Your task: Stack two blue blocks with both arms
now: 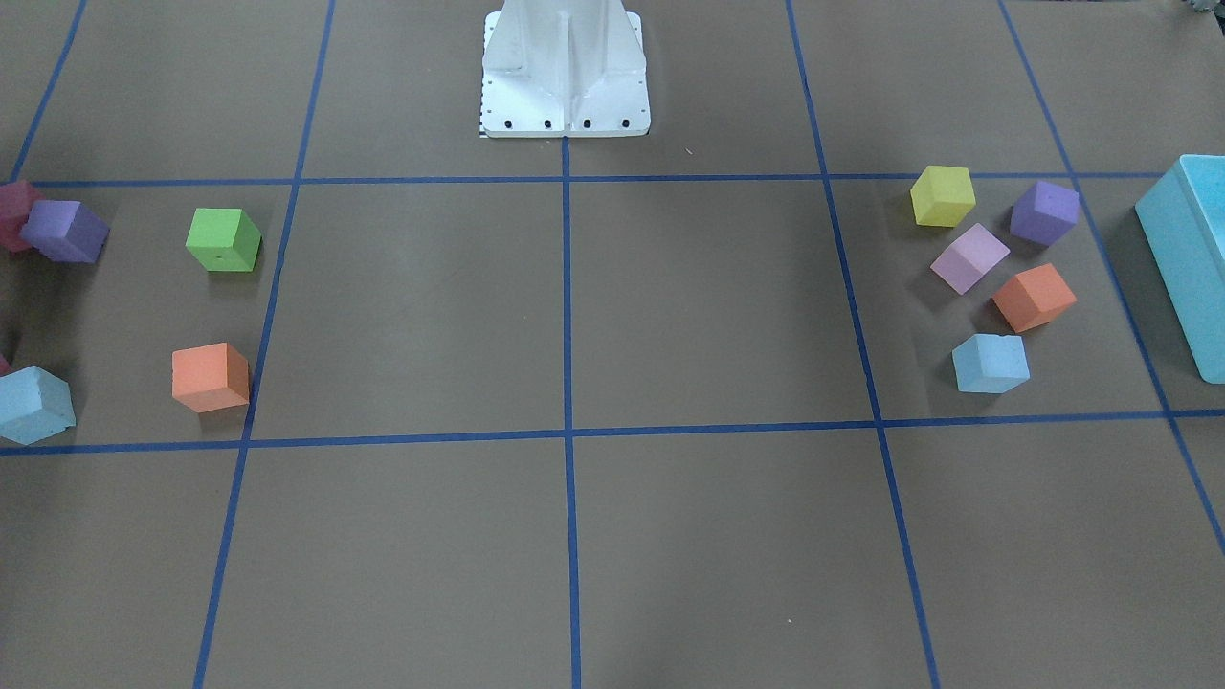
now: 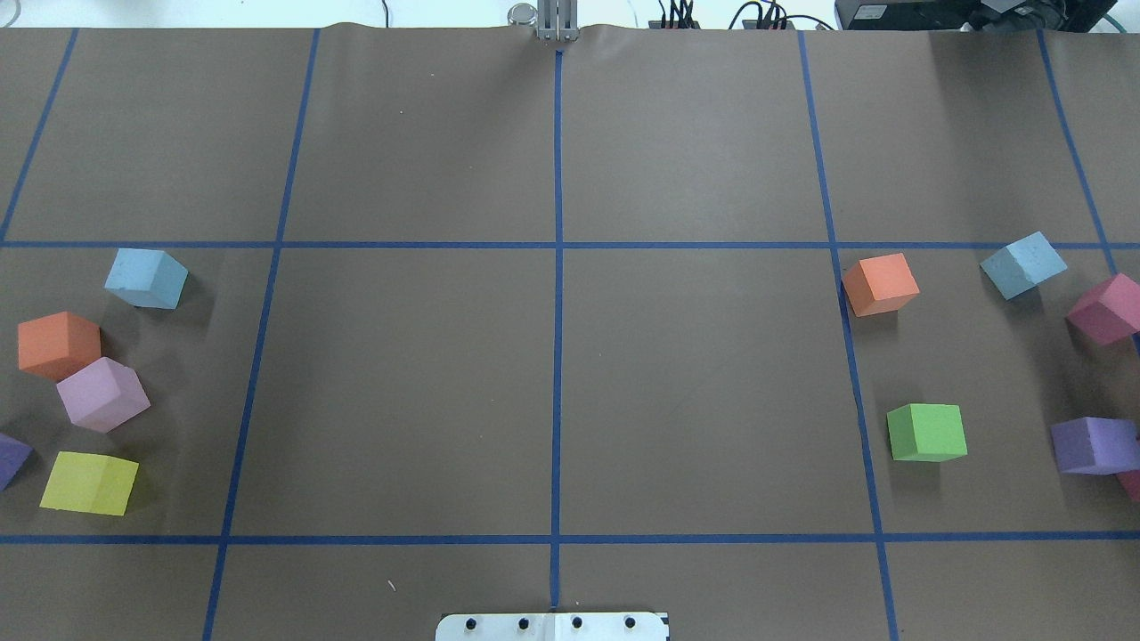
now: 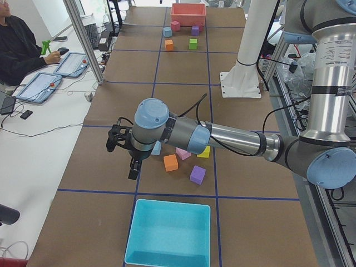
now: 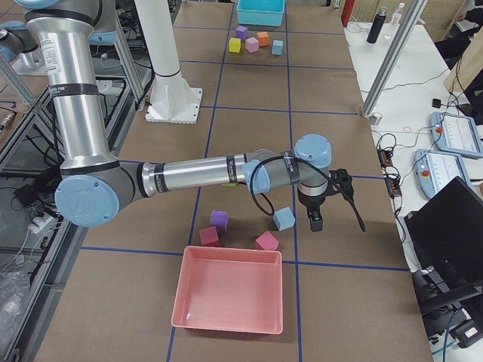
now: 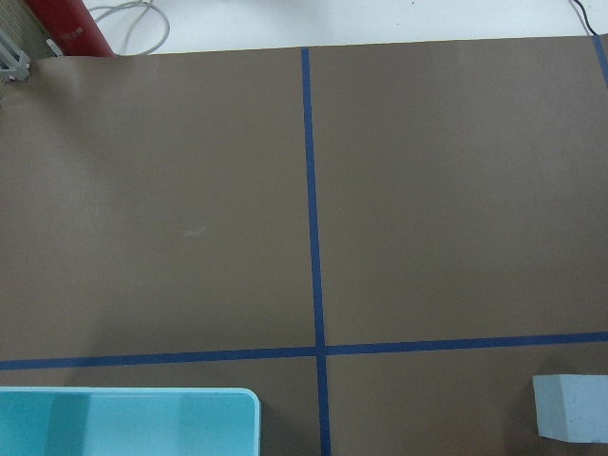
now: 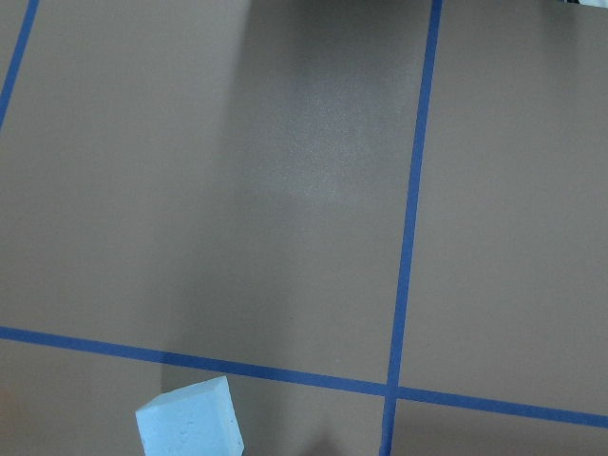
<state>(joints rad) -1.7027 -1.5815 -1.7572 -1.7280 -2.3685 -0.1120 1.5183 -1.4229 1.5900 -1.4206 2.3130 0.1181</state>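
Note:
One blue block [image 2: 145, 278] lies on the table's left side among other cubes; it also shows in the front view [image 1: 991, 364] and at the bottom right of the left wrist view [image 5: 570, 407]. The other blue block [image 2: 1022, 264] lies on the right side, seen too in the front view [image 1: 33, 405] and the right wrist view [image 6: 190, 421]. My left gripper [image 3: 123, 157] hovers just beyond its block [image 3: 157, 148]. My right gripper [image 4: 333, 210] hovers just beyond its block [image 4: 284, 218]. Both grippers show only in side views, so I cannot tell whether they are open or shut.
Orange [image 2: 59, 344], pink [image 2: 102, 393], yellow [image 2: 89, 482] and purple [image 2: 11, 458] cubes lie at the left. Orange [image 2: 880, 284], green [image 2: 927, 432], magenta [image 2: 1107, 309] and purple [image 2: 1091, 444] cubes lie at the right. A turquoise box [image 3: 169, 239] and a pink tray [image 4: 226, 290] stand at the table's ends.

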